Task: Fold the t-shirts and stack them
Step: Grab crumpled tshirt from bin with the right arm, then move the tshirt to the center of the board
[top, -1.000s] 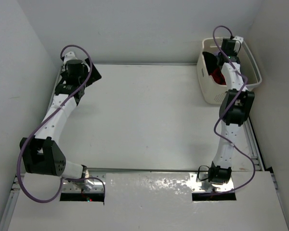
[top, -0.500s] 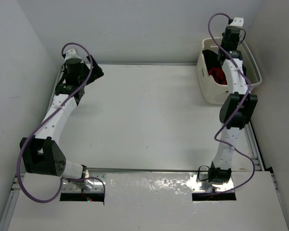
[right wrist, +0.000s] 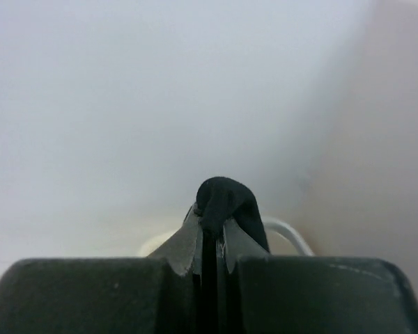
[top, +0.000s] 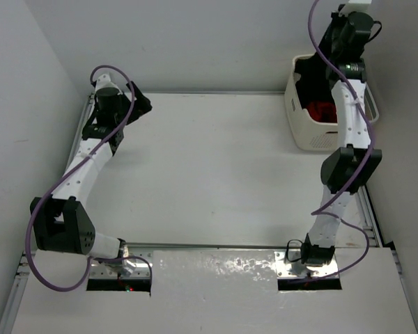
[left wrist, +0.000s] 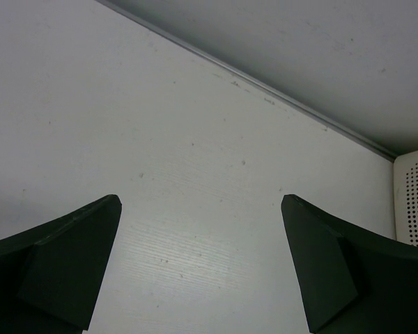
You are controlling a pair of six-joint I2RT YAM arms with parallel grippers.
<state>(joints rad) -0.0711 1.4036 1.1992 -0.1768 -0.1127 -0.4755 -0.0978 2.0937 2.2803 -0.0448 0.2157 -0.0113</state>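
My right gripper [right wrist: 210,233] is shut on a fold of the black t-shirt [right wrist: 224,197], which bulges out above the jaw tips. In the top view the right gripper [top: 336,43] is raised high over the basket, and black cloth [top: 306,78] trails down into the basket's left side. A red t-shirt [top: 322,110] lies inside the basket. My left gripper [top: 135,105] hovers at the table's far left corner; in its wrist view the left gripper [left wrist: 198,203] stands wide open over bare tabletop. No other t-shirts show.
The cream laundry basket [top: 312,139] stands at the table's far right corner; its perforated wall [left wrist: 414,202] shows at the right edge of the left wrist view and its rim [right wrist: 287,229] below the right jaws. White walls enclose the white table [top: 216,167].
The right gripper closed on the black t-shirt inside the basket and rose well above it, pulling the cloth up. The left gripper shifted slightly at the far left corner.
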